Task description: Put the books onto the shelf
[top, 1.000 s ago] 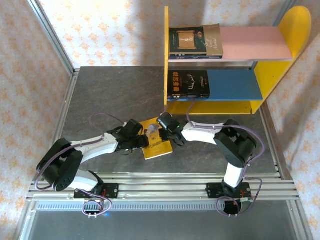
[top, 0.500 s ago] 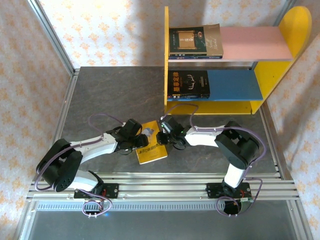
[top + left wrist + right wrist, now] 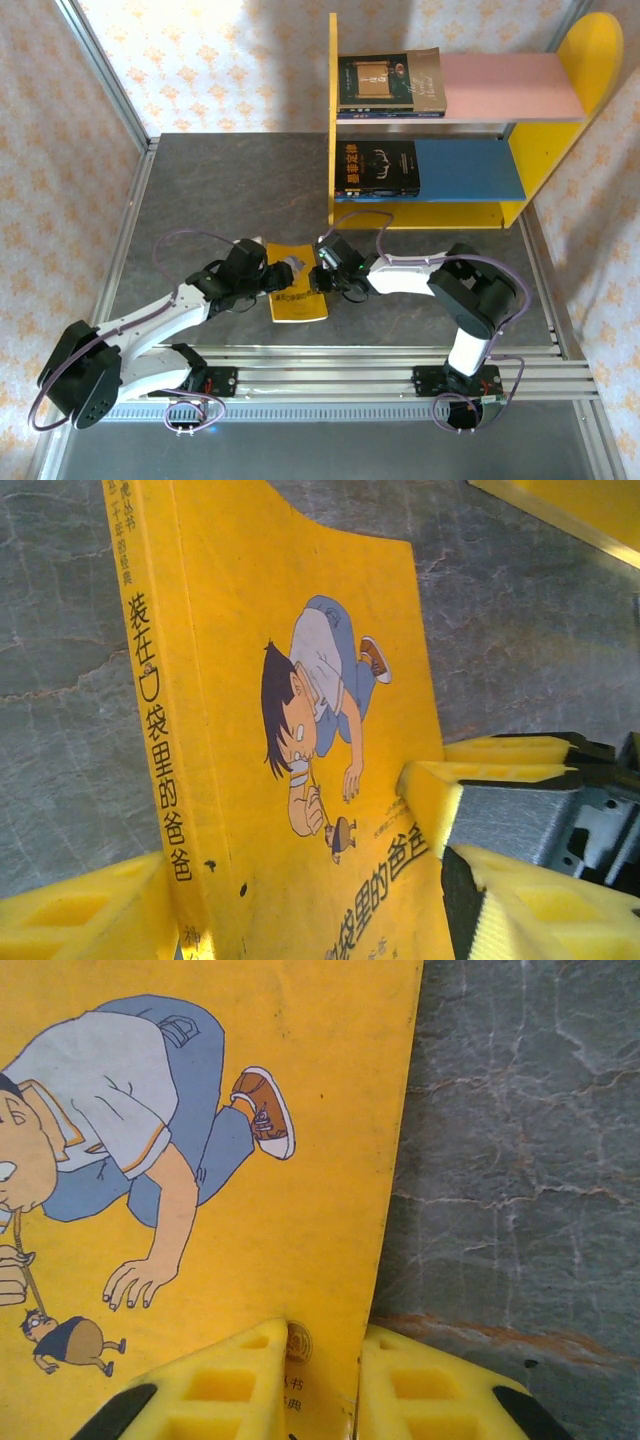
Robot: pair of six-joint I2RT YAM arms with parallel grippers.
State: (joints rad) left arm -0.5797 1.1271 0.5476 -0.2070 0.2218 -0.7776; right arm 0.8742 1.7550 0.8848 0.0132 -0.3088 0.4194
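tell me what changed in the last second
The yellow book slid left across the table and turned slightly, its edge pinched by the right gripper, which reached left with it. The left gripper rose as its arm swung toward the near-left corner; its fingers straddle the book. The shelf and the dark books on it stayed put.

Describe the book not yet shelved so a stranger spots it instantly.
Find the yellow-sided shelf at the table's far side. On the tabletop before it is one book. Unlike the dark shelved books, it is bright yellow with a cartoon boy.
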